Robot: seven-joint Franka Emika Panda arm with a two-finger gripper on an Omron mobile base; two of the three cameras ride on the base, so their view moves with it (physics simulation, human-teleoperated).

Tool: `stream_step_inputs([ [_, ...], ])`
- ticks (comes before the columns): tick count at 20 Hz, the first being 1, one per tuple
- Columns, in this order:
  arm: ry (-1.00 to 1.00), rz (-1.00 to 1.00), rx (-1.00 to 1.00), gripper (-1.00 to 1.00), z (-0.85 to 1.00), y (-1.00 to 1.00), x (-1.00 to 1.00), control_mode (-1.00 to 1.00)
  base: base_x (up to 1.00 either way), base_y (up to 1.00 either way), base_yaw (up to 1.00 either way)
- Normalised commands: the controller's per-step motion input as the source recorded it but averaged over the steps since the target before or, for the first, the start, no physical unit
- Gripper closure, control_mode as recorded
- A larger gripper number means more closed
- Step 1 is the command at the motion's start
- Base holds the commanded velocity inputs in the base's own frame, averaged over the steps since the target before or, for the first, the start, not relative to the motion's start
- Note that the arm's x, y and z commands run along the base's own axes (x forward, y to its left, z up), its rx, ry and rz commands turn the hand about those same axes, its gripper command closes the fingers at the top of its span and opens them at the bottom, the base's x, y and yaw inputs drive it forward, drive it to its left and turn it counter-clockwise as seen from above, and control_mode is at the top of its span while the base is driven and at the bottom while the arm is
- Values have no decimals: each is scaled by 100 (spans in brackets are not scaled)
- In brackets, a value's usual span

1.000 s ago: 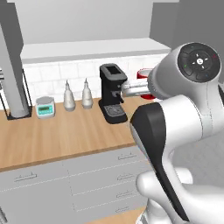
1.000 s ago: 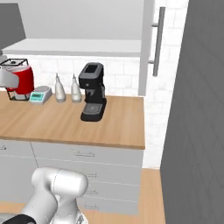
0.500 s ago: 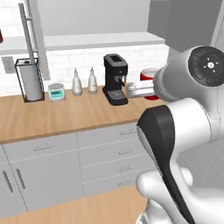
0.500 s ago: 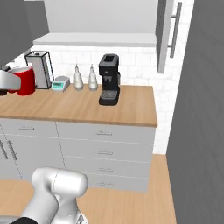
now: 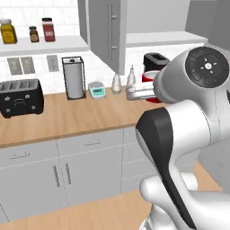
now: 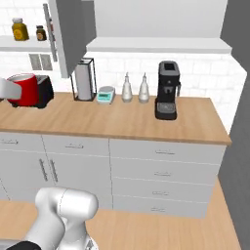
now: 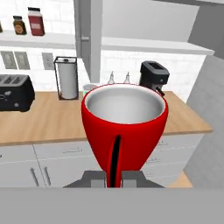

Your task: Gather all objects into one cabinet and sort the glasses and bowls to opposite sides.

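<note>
Red cup (image 7: 124, 127) clamped in hand (image 7: 114, 177), above counter edge (image 7: 52, 140).

Kitchen: wooden counter (image 6: 117, 122), toaster (image 5: 20, 97), coffee machine (image 6: 167, 97), wall cabinet (image 5: 108, 31).

- Red cup (image 7: 124, 131): smooth, glossy red outside, like glazed ceramic or plastic; inside pale grey-white, matt.
- Counter (image 6: 122, 121): light wood top, even grain, satin.
- Base cabinets (image 6: 161, 176): flat pale grey fronts, matt; short handles look like brushed metal.
- Wall cabinet (image 5: 105, 31): grey door, matt, flat; long bar handle (image 5: 109, 24) metallic grey.
- Coffee machine (image 6: 167, 96): black, plastic look, slight sheen.
- Toaster (image 5: 20, 97): black, matt body.
- Paper towel roll (image 5: 74, 80): white paper in a thin dark wire frame.
- Wall: white tile, faint gloss.
- Robot arm (image 5: 188, 134): glossy white shell, dark joints.
</note>
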Motion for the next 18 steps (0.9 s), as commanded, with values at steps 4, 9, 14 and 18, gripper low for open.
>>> stream_step_inputs([
  [4,0,0,0,100,0,0,0,100,0,85,0],
  [9,0,0,0,100,0,0,0,100,0,89,0],
  [14,0,0,0,100,0,0,0,100,0,96,0],
  [18,0,0,0,100,0,0,0,100,-1,100,0],
])
